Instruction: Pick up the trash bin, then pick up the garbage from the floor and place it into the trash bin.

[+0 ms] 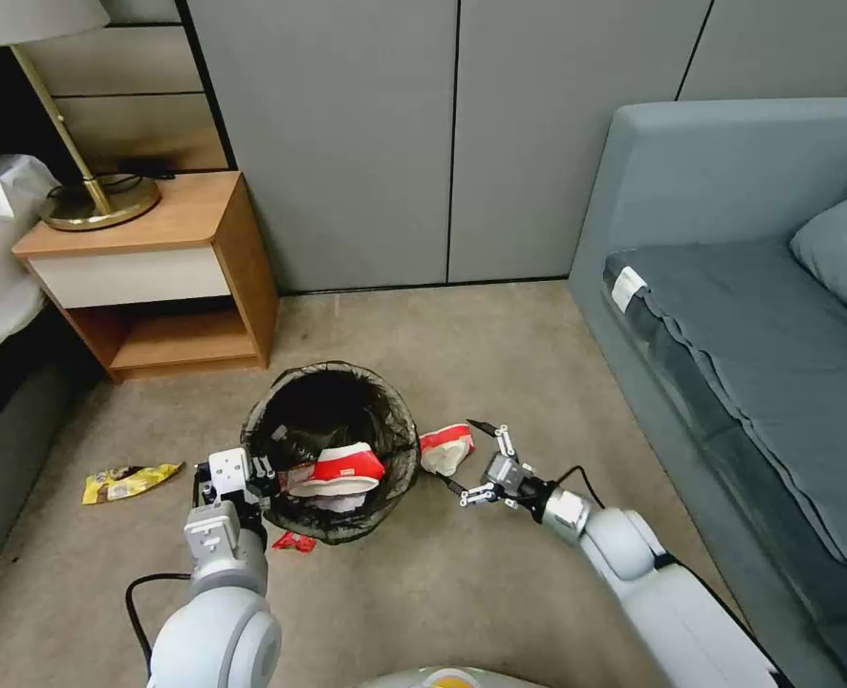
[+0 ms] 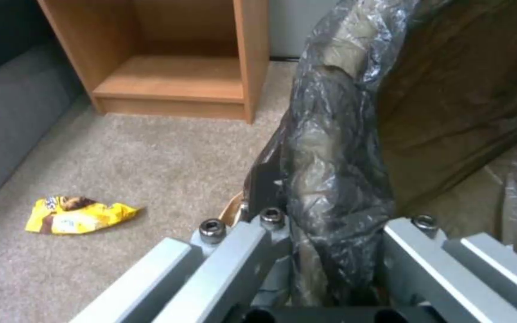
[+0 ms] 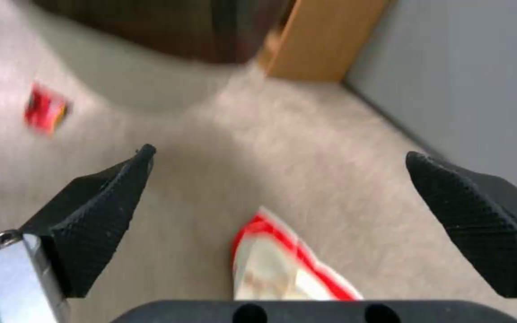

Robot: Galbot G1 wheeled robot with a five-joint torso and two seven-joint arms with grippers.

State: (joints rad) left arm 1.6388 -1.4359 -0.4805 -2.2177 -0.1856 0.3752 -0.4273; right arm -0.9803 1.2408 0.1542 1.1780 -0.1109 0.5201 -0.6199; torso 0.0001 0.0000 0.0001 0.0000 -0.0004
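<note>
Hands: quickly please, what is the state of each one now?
Left hand: shut on the trash bin, at its bag-lined rim.
Right hand: open, holding nothing, at a crushed paper cup on the floor.

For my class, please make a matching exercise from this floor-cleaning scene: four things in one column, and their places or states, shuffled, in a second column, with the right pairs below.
Things
1. trash bin
2. yellow snack wrapper
3. crushed cup on the floor
4. tiny red scrap

Places or states
A. on the carpet just ahead of the open right gripper
B. gripped at its bagged rim by the left gripper
C. on the carpet to the robot's left of the bin, toward the nightstand
D. on the carpet at the bin's near edge

Pairs: 1-B, 2-C, 3-A, 4-D
</note>
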